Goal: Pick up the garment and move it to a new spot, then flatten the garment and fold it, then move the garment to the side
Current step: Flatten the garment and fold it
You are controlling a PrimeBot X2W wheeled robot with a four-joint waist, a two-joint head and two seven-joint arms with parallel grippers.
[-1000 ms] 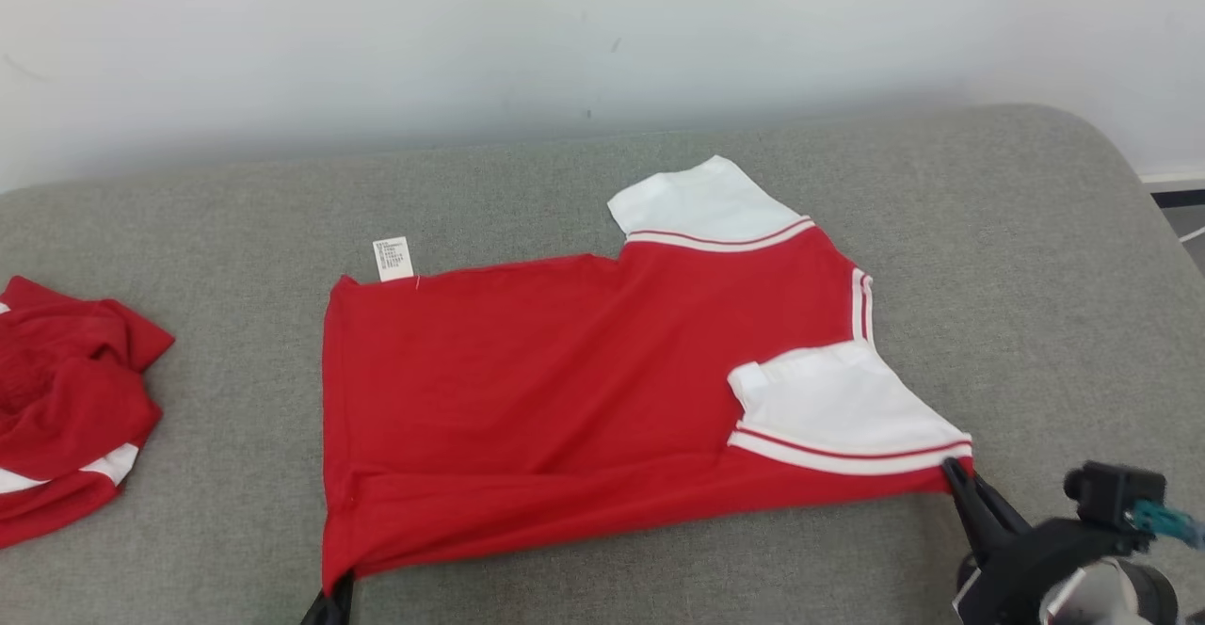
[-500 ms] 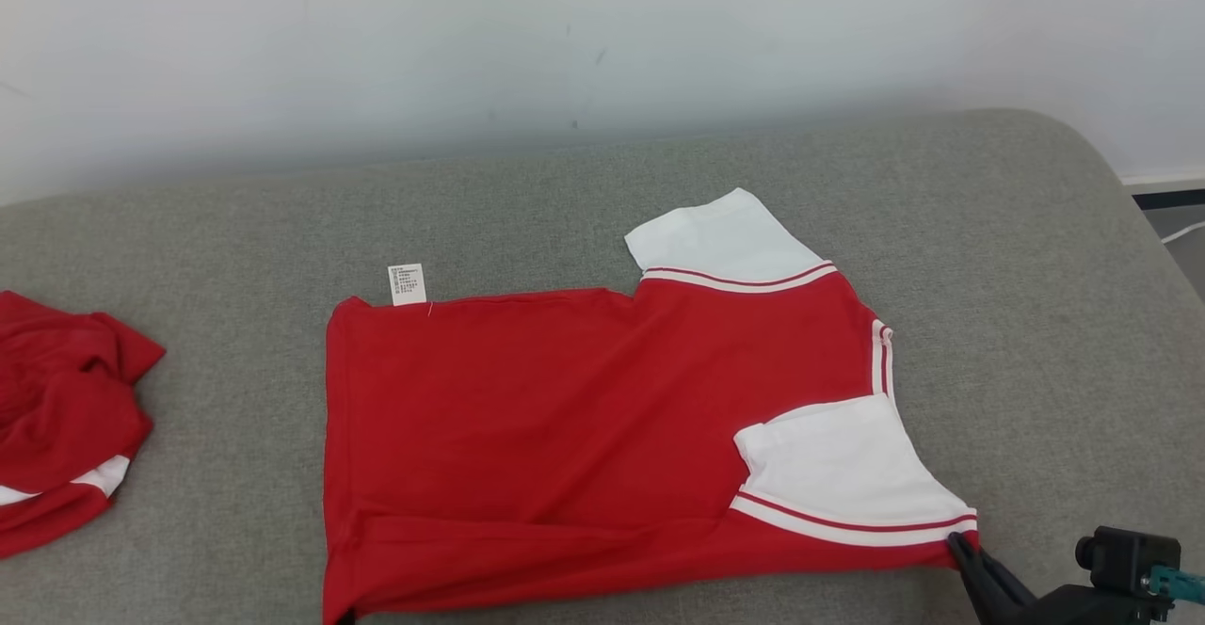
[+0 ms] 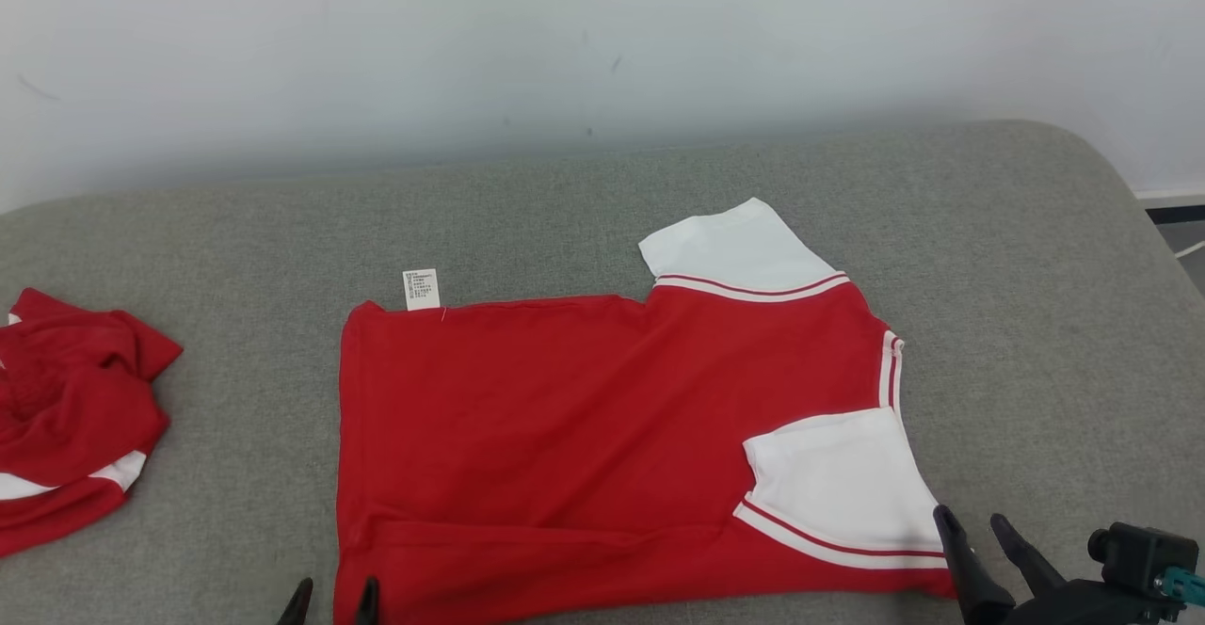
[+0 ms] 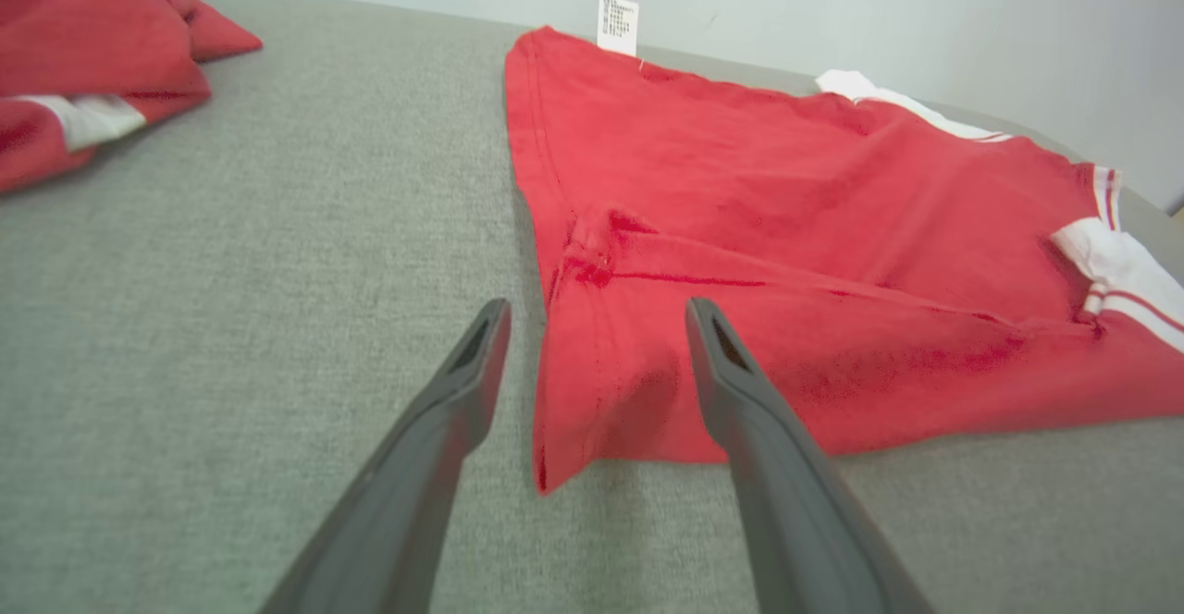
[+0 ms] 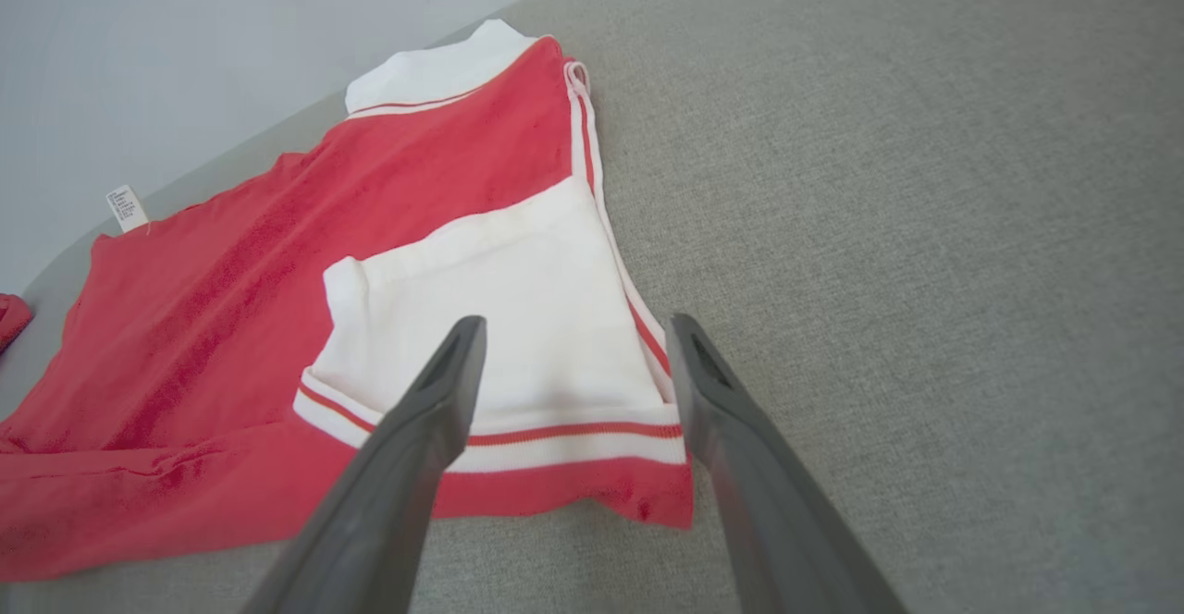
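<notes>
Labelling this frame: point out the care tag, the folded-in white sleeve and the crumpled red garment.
care tag [image 3: 421, 289], head view, tag's middle.
folded-in white sleeve [image 3: 833, 479], head view, white panel.
crumpled red garment [image 3: 75, 408], head view, bunched middle.

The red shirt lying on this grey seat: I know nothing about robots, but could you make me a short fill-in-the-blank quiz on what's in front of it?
1. The garment has a red body and ____ sleeves.
2. The left gripper and the right gripper both stand ____, gripping nothing.
3. A crumpled red cloth lies far to the robot's ____ on the grey cushion.

Missing words: white; open; left.
</notes>
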